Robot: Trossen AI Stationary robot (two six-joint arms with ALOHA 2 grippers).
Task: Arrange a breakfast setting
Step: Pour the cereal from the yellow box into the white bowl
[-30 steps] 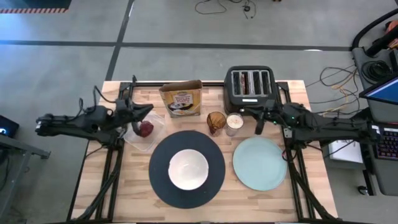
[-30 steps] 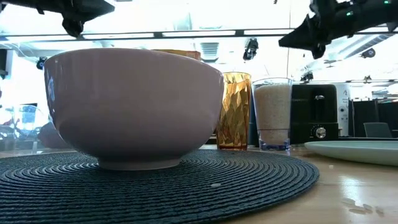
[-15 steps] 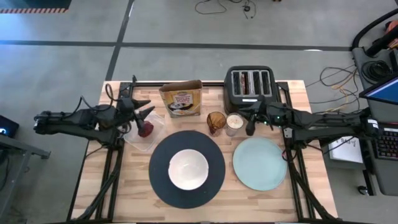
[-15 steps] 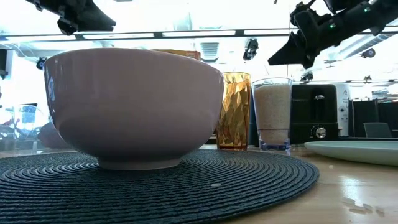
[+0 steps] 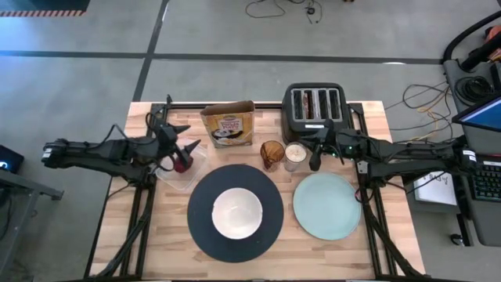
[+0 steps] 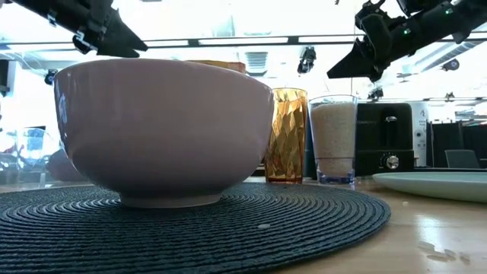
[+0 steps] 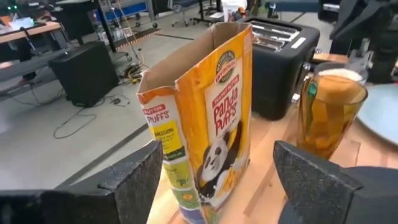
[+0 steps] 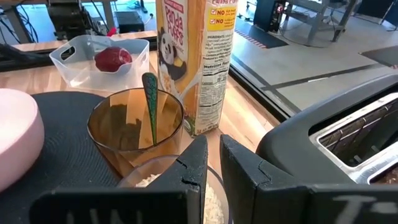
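Left gripper (image 5: 186, 149), fingers apart, hovers over a clear tub (image 5: 182, 168) holding 1 dark red fruit (image 8: 112, 59): likely smooth, bruisable, best pinched gently across its middle. Right gripper (image 5: 315, 155), fingers almost together, hangs by a glass of white grains (image 6: 334, 139). An amber tumbler (image 8: 135, 128) holds a green utensil; the cereal box (image 7: 208, 146) stands open on the counter (image 5: 391, 235).

High cam looks straight down on whole worktop (image 5: 156, 235). Low cam sits at worktop level, v. close to white bowl (image 6: 160, 129). Wrist cams face inward, both catching cereal box (image 7: 205, 118), amber glass (image 8: 134, 134) & toaster (image 7: 280, 56).
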